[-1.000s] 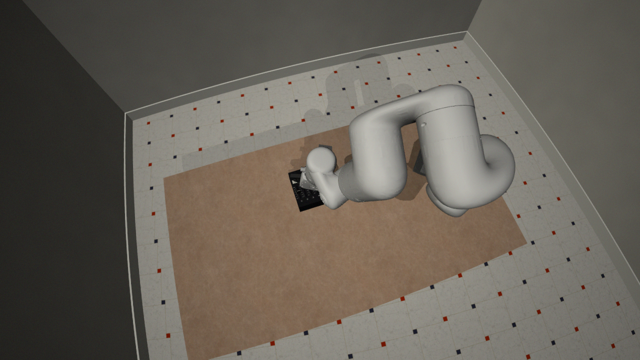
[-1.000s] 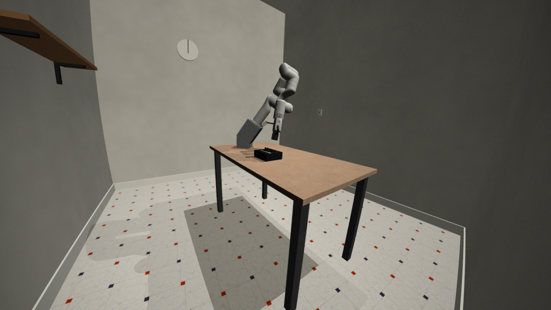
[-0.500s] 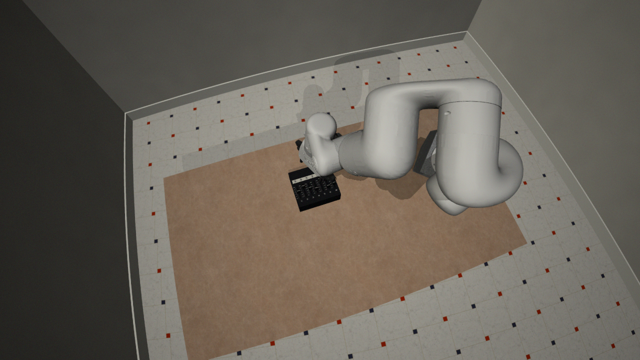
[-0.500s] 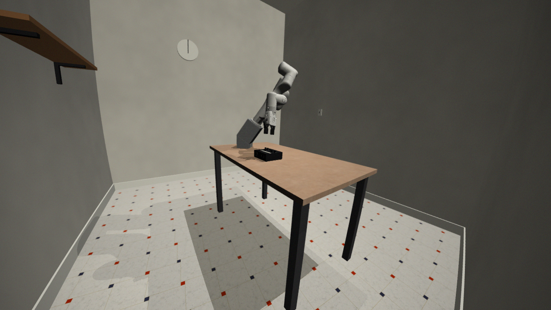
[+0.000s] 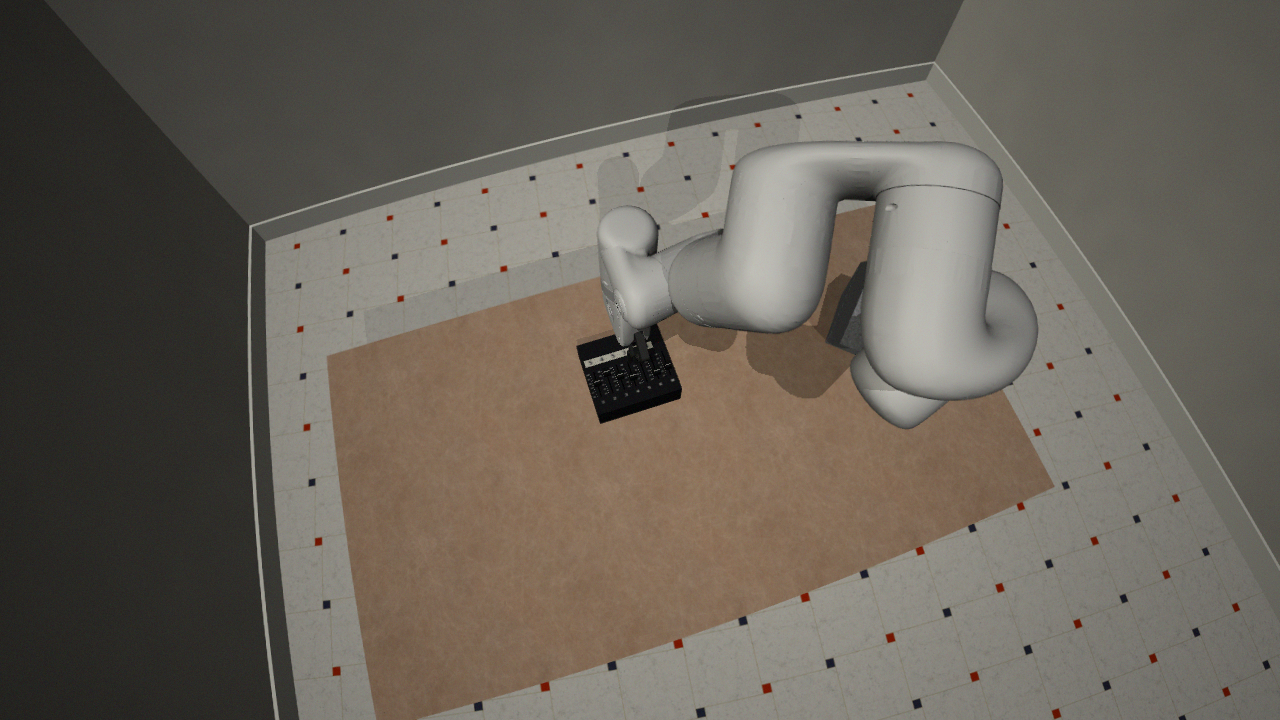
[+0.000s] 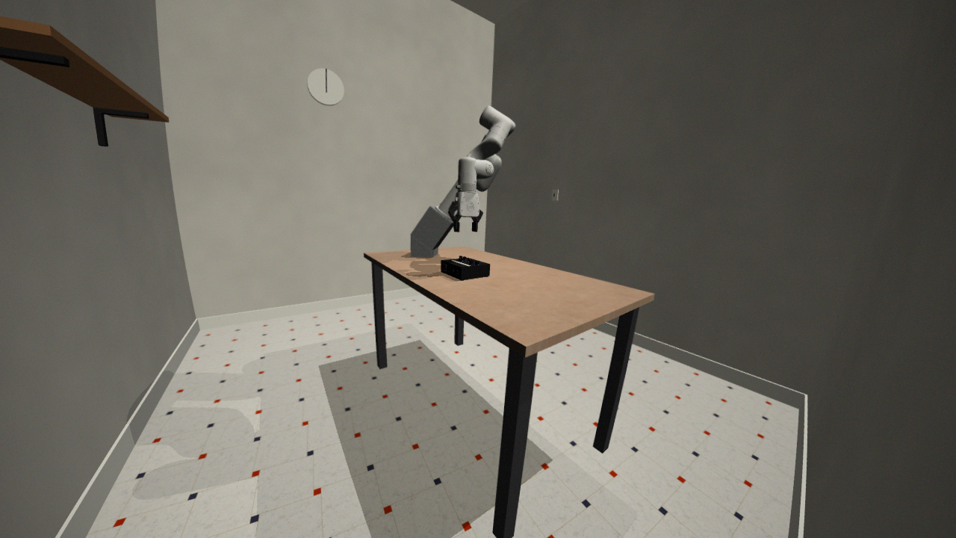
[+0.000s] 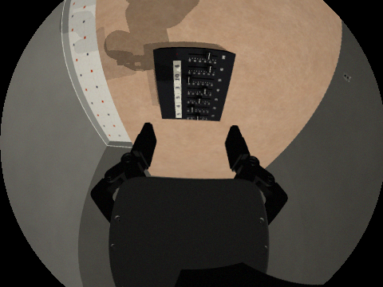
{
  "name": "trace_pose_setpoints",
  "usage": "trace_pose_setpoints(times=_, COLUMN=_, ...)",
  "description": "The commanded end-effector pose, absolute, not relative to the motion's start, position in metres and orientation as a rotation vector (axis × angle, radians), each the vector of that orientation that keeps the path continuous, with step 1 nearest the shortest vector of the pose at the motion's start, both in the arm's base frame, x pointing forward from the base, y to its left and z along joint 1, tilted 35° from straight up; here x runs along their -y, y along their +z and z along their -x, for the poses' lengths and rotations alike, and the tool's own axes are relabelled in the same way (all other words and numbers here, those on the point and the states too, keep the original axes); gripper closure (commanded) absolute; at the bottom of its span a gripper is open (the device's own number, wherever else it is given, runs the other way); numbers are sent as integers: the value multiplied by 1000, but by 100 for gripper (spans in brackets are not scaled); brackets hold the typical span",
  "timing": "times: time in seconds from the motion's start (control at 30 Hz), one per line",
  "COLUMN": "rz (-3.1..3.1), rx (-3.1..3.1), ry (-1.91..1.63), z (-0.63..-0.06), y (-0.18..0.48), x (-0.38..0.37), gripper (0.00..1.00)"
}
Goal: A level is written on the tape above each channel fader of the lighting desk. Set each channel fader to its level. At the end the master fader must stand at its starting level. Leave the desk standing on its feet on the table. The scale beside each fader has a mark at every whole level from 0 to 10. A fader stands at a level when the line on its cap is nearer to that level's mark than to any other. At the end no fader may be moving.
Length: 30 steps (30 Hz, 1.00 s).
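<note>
The black lighting desk (image 5: 628, 379) stands on its feet on the brown table, near the back edge. A white tape strip (image 5: 605, 359) with numbers too small to read runs along its far side above several faders. The desk also shows in the exterior view (image 6: 464, 267) and in the wrist view (image 7: 193, 83), where the tape (image 7: 177, 88) lies on its left side. My gripper (image 6: 466, 224) hangs well above the desk, open and empty. In the wrist view the two fingers stand wide apart, just short of the desk's near edge.
The arm's grey base block (image 6: 426, 231) stands on the table behind the desk. The table's back edge (image 7: 108, 107) is close to the desk. The big arm links (image 5: 850, 268) cover the table's back right part.
</note>
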<state>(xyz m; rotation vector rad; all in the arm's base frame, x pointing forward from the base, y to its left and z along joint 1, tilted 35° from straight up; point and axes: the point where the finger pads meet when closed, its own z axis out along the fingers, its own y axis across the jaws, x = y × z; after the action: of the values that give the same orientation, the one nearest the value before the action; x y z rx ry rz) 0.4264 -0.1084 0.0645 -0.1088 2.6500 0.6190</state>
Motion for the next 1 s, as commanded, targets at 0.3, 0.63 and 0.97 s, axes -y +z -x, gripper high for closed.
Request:
trace_pose_setpoints(times=0.3, rz=-413, rx=-2711, ry=751, z=-446, y=54, x=108, gripper=0)
trace_pose_setpoints(times=0.63, rz=-938, rx=-2638, ry=849, z=-480, y=27, x=103, gripper=0)
trace_pose_setpoints(times=0.97, rz=-1572, rx=-2436, ry=939, z=-498, y=8, x=98, gripper=0)
